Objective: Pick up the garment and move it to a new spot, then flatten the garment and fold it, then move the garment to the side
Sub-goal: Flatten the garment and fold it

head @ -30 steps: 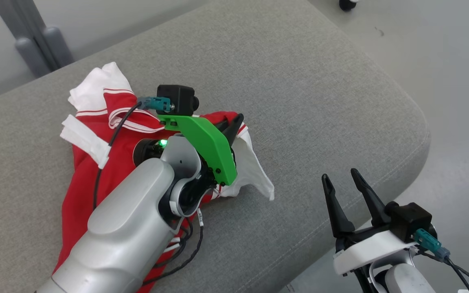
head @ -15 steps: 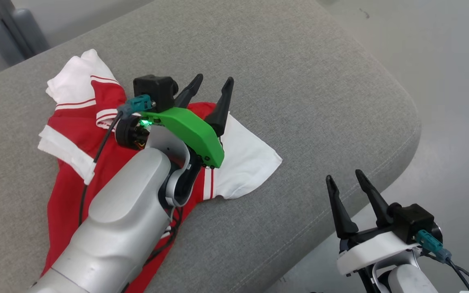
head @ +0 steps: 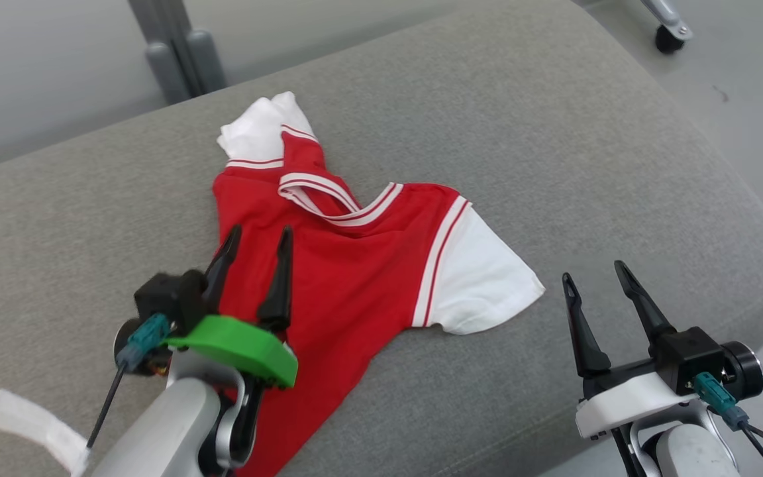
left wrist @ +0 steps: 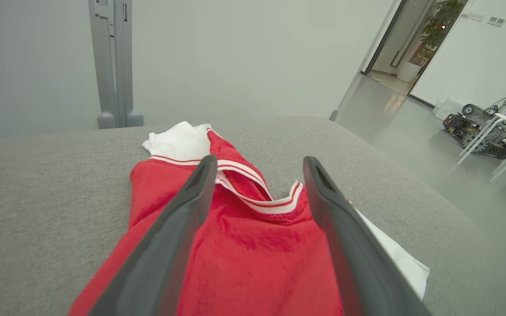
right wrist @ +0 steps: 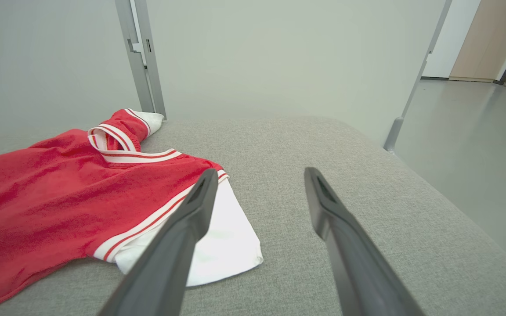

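**Head view.** A red short-sleeved jersey (head: pixel 355 278) with white sleeves and striped trim lies spread at the centre of a grey fabric-covered cushion (head: pixel 554 132), with its collar toward the top of the frame. One white sleeve (head: pixel 481 278) lies flat at centre right, and the other (head: pixel 259 129) is bunched at upper centre.

The left gripper (head: pixel 260 230), at lower left, has its fingers parted and empty, and they overlap the jersey's left edge. The right gripper (head: pixel 593 271), at lower right, is likewise released and holds nothing; it is near the flat sleeve but apart from it. A white strip (head: pixel 30 424) shows at the far lower left, beside the left arm's black cable (head: pixel 106 404).

Behind the cushion stand a grey upright post (head: pixel 176 53) and a pale wall (left wrist: pixel 235 57). A caster (head: pixel 666 38) rests on the glossy grey floor (head: pixel 752 99) at upper right.

**Left wrist view, upper right.** An open doorway (left wrist: pixel 406 44), a potted plant (left wrist: pixel 439 22) and wheeled equipment (left wrist: pixel 477 125) are visible.
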### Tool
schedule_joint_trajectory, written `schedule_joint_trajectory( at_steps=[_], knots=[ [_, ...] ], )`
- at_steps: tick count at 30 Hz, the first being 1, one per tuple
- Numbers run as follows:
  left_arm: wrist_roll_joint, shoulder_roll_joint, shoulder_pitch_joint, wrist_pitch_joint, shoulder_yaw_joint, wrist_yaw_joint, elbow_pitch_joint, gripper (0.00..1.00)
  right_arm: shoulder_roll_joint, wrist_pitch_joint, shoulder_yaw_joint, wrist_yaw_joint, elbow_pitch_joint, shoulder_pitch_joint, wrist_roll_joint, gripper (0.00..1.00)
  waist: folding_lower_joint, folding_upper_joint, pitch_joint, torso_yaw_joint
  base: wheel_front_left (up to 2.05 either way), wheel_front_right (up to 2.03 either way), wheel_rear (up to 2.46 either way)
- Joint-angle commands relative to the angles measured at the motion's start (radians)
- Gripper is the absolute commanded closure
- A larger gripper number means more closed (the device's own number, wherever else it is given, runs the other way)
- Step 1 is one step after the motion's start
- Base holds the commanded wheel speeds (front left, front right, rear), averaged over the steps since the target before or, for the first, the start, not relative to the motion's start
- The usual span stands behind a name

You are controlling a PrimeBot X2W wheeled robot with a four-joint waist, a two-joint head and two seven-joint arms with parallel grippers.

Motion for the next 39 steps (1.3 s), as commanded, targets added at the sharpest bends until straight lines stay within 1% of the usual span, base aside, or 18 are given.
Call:
schedule_joint_trajectory(
  at_steps=[1,3,5,8,12,15,18,20,25,27,29,34,39],
  knots=[
    [0.017,0.010,0.063,-0.008,0.018,0.013,-0.025,0.00,-0.003,-0.003,-0.010,-0.001,-0.002,0.019,-0.014,0.00,0.0000,0.0000,-0.107,0.129,0.00,0.00,0.00],
    [0.058,0.026,0.134,-0.007,0.062,0.025,-0.063,0.00,-0.003,-0.003,-0.019,-0.001,-0.002,0.029,-0.026,0.00,0.0000,0.0000,-0.122,0.163,0.00,0.00,0.00],
    [0.089,0.022,0.215,-0.007,0.112,0.029,-0.089,0.00,-0.003,-0.003,-0.026,-0.001,0.001,0.040,-0.039,0.00,0.0000,0.0000,-0.132,0.197,0.00,0.00,0.00],
    [0.162,0.012,0.307,-0.007,0.178,0.006,-0.109,0.00,-0.003,-0.003,-0.032,-0.001,0.007,0.055,-0.059,0.00,0.0000,0.0000,-0.146,0.246,0.00,0.00,0.00],
    [0.258,-0.019,0.408,-0.007,0.268,-0.021,-0.111,0.00,-0.004,-0.003,-0.037,-0.001,0.017,0.071,-0.074,0.00,0.0000,0.0000,-0.163,0.294,0.00,0.00,0.00],
    [0.316,-0.054,0.468,-0.007,0.345,-0.051,-0.117,0.00,-0.003,-0.003,-0.034,-0.001,0.025,0.079,-0.078,0.00,0.0000,0.0000,-0.176,0.322,0.00,0.00,0.00],
    [0.376,-0.086,0.532,-0.006,0.422,-0.091,-0.113,0.00,-0.003,-0.003,-0.030,-0.001,0.032,0.088,-0.073,0.00,0.0000,0.0000,-0.188,0.341,0.00,0.00,0.00],
    [0.409,-0.110,0.563,-0.006,0.464,-0.123,-0.114,0.00,-0.003,-0.003,-0.027,-0.001,0.037,0.095,-0.065,0.00,0.0000,0.0000,-0.195,0.348,0.00,0.00,0.00],
    [0.486,-0.165,0.634,-0.006,0.551,-0.226,-0.104,0.00,-0.003,-0.003,-0.029,-0.001,0.061,0.118,-0.042,0.00,0.0000,0.0000,-0.211,0.354,0.00,0.00,0.00],
    [0.507,-0.185,0.647,-0.006,0.587,-0.261,-0.097,0.00,-0.003,-0.003,-0.030,-0.001,0.072,0.124,-0.037,0.00,0.0000,0.0000,-0.215,0.352,0.00,0.00,0.00],
    [0.536,-0.200,0.658,-0.006,0.616,-0.287,-0.090,0.00,-0.003,-0.003,-0.029,-0.001,0.084,0.130,-0.034,0.00,0.0000,0.0000,-0.218,0.348,0.00,0.00,0.00],
    [0.579,-0.228,0.660,-0.006,0.650,-0.326,-0.093,0.00,-0.003,-0.003,-0.023,-0.001,0.100,0.124,-0.022,0.00,0.0000,0.0000,-0.217,0.336,0.00,0.00,0.00],
    [0.597,-0.242,0.643,-0.006,0.660,-0.340,-0.090,0.00,-0.003,-0.003,-0.025,-0.001,0.107,0.121,-0.009,0.00,0.0000,0.0000,-0.215,0.320,0.00,0.00,0.00]
  ],
)
